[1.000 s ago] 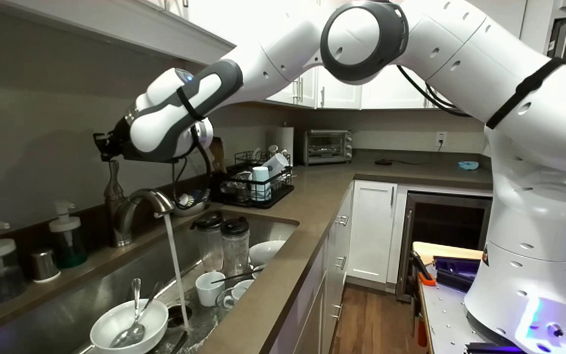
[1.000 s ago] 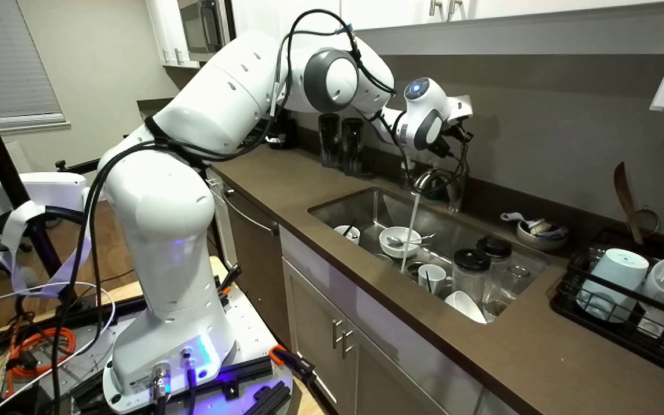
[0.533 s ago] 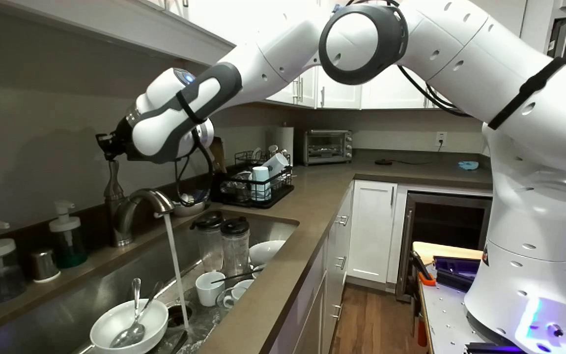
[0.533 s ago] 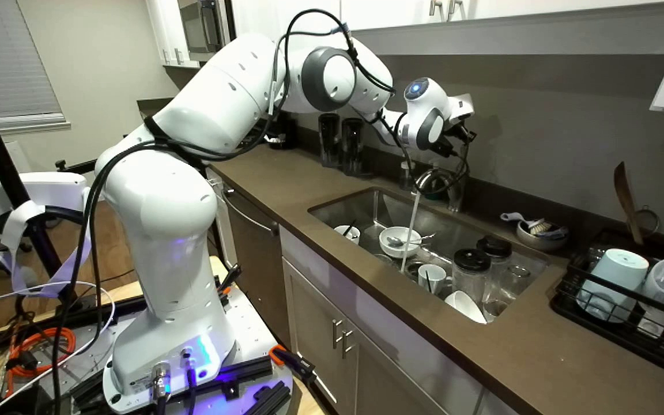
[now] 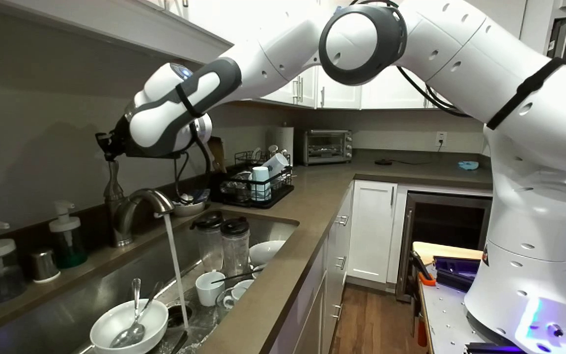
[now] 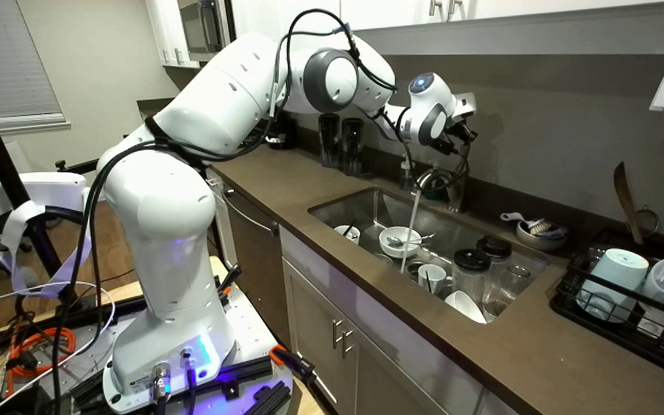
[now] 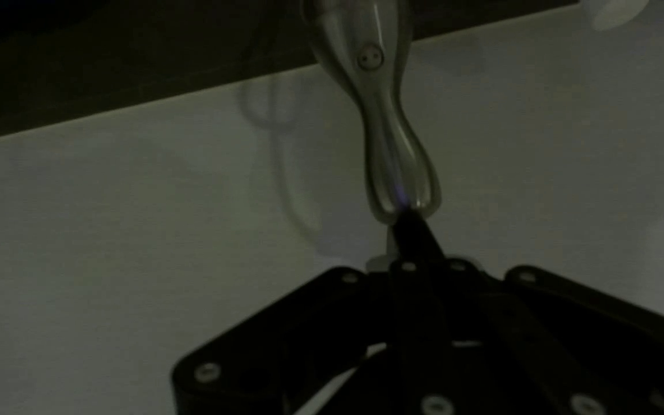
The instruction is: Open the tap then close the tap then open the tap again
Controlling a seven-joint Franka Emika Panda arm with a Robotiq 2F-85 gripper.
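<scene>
The tap (image 5: 148, 196), a brushed-metal gooseneck faucet, stands behind the sink; it also shows in an exterior view (image 6: 456, 193), partly behind cables. A steady stream of water (image 5: 175, 265) runs from its spout in both exterior views. Its slim lever handle (image 5: 113, 182) stands upright, and it fills the upper middle of the dark wrist view (image 7: 395, 155). My gripper (image 5: 107, 150) is at the top end of the lever. In the wrist view the fingers (image 7: 415, 230) are together, with their tips overlapping the lever's end; whether they press on it cannot be told.
The sink (image 5: 91, 295) holds a white bowl (image 5: 130, 324) with spoons, mugs (image 5: 209, 289) and lidded jars (image 5: 235, 246). Soap dispensers (image 5: 67, 231) stand beside the tap. A dish rack (image 5: 263, 191) is on the counter. The wall (image 5: 32, 123) is close behind the gripper; arm cables (image 6: 459, 167) hang near the tap.
My wrist has tilted, its rear end rising a little, and the fingertips have shifted slightly at the lever's top. The water keeps running as before.
</scene>
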